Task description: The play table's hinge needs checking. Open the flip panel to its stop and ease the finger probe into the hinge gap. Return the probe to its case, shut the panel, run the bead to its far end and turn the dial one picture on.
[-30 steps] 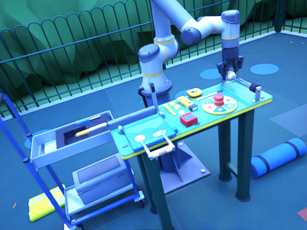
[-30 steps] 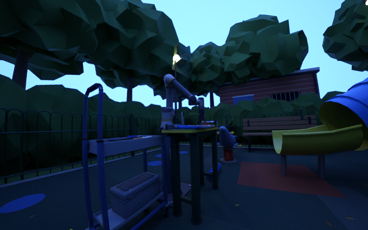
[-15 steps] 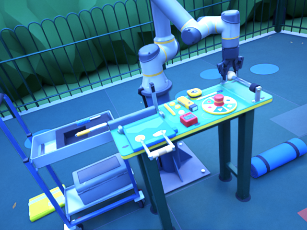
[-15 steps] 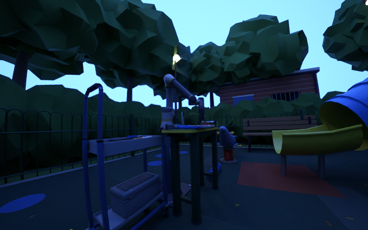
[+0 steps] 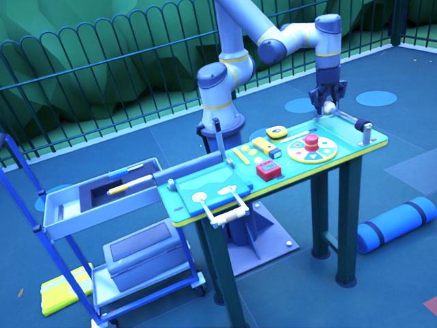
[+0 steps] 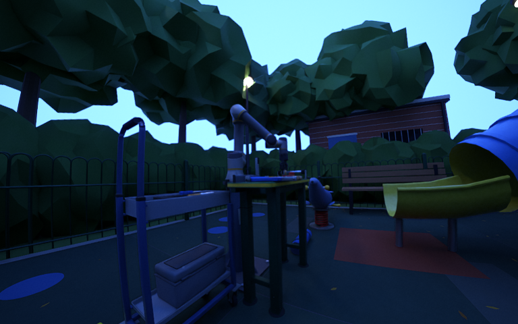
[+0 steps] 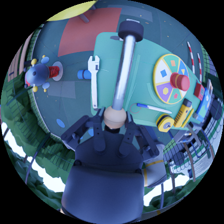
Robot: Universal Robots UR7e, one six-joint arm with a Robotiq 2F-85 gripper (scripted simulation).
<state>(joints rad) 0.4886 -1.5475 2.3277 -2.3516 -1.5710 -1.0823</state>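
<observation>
The cream bead (image 5: 329, 107) (image 7: 114, 117) sits at the robot-side end of its steel rail (image 5: 347, 117) (image 7: 122, 73), and my gripper (image 5: 328, 106) (image 7: 114, 120) is closed around it. A dark stop (image 5: 361, 124) (image 7: 130, 29) caps the rail's other end. The flip panel (image 5: 211, 185) lies flat and shut at the table's cart end, its white handle (image 5: 229, 215) over the edge. The picture dial (image 5: 312, 150) (image 7: 172, 78) with its red knob (image 5: 311, 142) (image 7: 180, 81) is beside the rail. The yellow finger probe (image 5: 130, 185) lies in its case (image 5: 116, 190) on the cart.
The blue cart (image 5: 106, 226) stands at the table's left with a toolbox (image 5: 146, 254) below. On the table lie a tape measure (image 5: 276, 133), a yellow torch (image 5: 266, 147), a red box (image 5: 268, 170), a pen (image 7: 153, 108) and a spanner (image 7: 94, 81). A rolled mat (image 5: 395, 224) lies on the ground.
</observation>
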